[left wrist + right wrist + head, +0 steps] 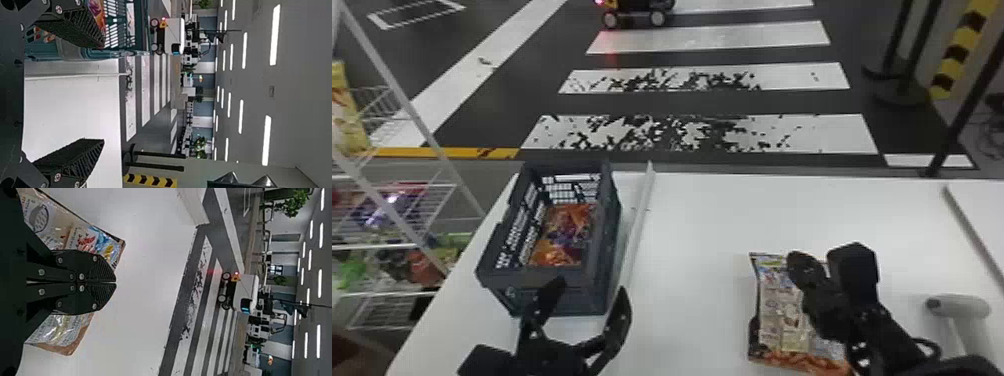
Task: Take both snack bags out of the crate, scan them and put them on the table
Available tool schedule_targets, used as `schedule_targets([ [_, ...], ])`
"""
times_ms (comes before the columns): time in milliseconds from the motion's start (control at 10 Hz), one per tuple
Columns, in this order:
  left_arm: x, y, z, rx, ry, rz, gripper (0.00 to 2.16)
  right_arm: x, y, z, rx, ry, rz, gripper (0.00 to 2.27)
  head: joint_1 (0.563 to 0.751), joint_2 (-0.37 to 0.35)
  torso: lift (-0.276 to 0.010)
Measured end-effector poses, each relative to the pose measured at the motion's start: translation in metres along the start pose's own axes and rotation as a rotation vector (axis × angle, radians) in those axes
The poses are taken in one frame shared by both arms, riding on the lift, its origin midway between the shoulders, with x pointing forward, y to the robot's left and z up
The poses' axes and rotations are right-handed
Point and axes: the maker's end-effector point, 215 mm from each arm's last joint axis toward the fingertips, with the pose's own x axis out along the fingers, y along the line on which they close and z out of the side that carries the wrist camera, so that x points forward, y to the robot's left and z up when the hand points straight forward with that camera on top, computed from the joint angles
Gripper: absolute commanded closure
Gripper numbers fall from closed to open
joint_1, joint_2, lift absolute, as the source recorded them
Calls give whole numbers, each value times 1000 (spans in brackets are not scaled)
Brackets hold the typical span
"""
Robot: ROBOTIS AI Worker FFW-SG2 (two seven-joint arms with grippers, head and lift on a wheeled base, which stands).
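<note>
In the head view, an orange and purple snack bag lies inside the dark crate. My left gripper stands open at the crate's near side, nothing between its fingers. The left wrist view has the open left gripper beside the crate. A second snack bag, printed side up, rests on the white table. Over this bag is my right gripper, covering part of it. In the right wrist view the right gripper is shut, fingers pressed together, above the bag. A grey scanner is at the right.
A raised white divider runs along the crate's right side. Wire shelves with packages stand left of the table. Another ledge borders the table's right. Beyond the far edge are a striped floor and a wheeled machine.
</note>
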Motion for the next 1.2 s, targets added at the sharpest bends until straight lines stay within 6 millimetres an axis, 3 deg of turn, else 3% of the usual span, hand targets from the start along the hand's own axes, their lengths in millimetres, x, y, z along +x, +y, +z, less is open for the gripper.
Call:
schedule_targets([
  [200,0,1,1,2,-2,1,144,-14,-10,4,18,17,-21,2253,695,159,-93],
  [600,4,-2,-2,-6,0,-3,144,-69,-31,-46,68,104,-68,2253,695,100,-93],
  [1200,3,-6,-7,-11,8,-7,144,-65,9,-44,68,95,3,2253,695,149,-93],
])
